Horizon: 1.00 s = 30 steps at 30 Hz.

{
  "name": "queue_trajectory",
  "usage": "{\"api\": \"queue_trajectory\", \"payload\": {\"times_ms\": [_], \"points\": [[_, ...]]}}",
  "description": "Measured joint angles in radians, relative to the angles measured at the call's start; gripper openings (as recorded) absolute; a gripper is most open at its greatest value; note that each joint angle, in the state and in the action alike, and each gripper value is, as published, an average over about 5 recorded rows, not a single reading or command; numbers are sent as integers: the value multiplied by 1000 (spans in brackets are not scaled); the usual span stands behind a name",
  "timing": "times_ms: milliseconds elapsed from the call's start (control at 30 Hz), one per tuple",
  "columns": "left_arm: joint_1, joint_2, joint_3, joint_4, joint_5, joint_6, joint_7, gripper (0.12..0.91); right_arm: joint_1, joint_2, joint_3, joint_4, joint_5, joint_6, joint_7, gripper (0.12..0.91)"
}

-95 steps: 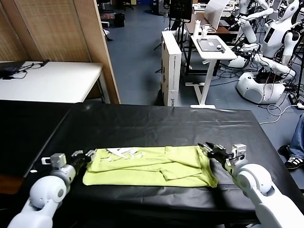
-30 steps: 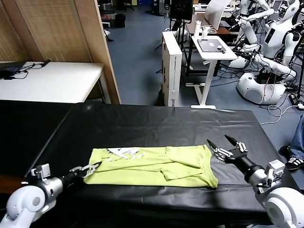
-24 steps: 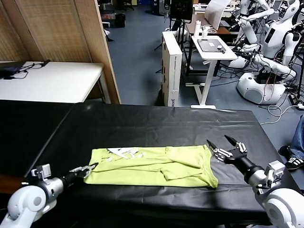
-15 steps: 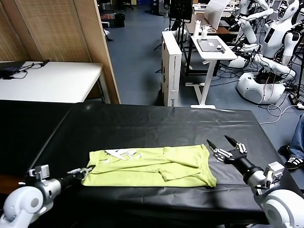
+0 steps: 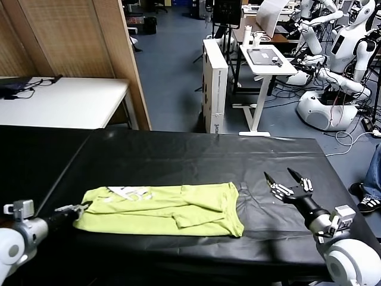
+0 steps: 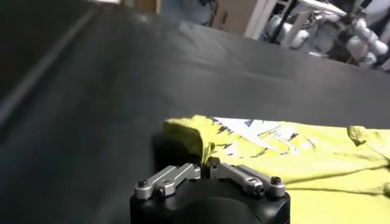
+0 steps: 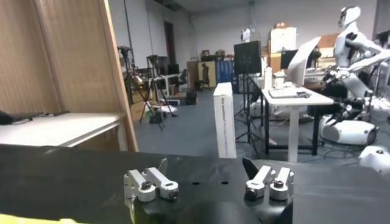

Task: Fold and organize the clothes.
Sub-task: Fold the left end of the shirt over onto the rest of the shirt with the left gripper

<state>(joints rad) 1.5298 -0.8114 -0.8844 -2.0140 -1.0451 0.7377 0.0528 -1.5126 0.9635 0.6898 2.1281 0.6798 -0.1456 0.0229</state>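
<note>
The lime yellow-green T-shirt (image 5: 161,208) lies folded into a long band on the black table (image 5: 196,158), white print showing near its left end (image 5: 128,192). My left gripper (image 5: 76,208) is shut on the shirt's left edge, low over the table near the front left; in the left wrist view the cloth (image 6: 292,152) is pinched between the closed fingers (image 6: 206,164). My right gripper (image 5: 287,180) is open and empty, right of the shirt and apart from it. In the right wrist view the open gripper (image 7: 207,173) hovers over bare black table.
A white table (image 5: 65,101) stands at the back left beside a wooden partition (image 5: 77,42). Beyond the black table are a white carton (image 5: 214,83), a small white stand (image 5: 265,59) and other white robots (image 5: 333,65). A person's shoe (image 5: 369,202) shows at the right edge.
My left gripper has closed on the shirt's left edge and pulled the whole shirt leftward. The gap between the shirt and my open right gripper has widened; the right gripper rose and moved away from the shirt.
</note>
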Motion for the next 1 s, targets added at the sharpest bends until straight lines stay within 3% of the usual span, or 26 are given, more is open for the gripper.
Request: {"api": "queue_trajectory", "payload": {"times_ms": [333, 700, 1000], "points": [[-83, -141, 160, -140, -56, -1, -56, 184, -96, 56, 54, 26, -80, 79, -36, 907], [-197, -287, 427, -120, -19, -1, -106, 184, -178, 116, 60, 53, -175, 92, -47, 907], [-285, -389, 595, -95, -7, -1, -141, 184, -190, 131, 58, 47, -204, 92, -54, 907]]}}
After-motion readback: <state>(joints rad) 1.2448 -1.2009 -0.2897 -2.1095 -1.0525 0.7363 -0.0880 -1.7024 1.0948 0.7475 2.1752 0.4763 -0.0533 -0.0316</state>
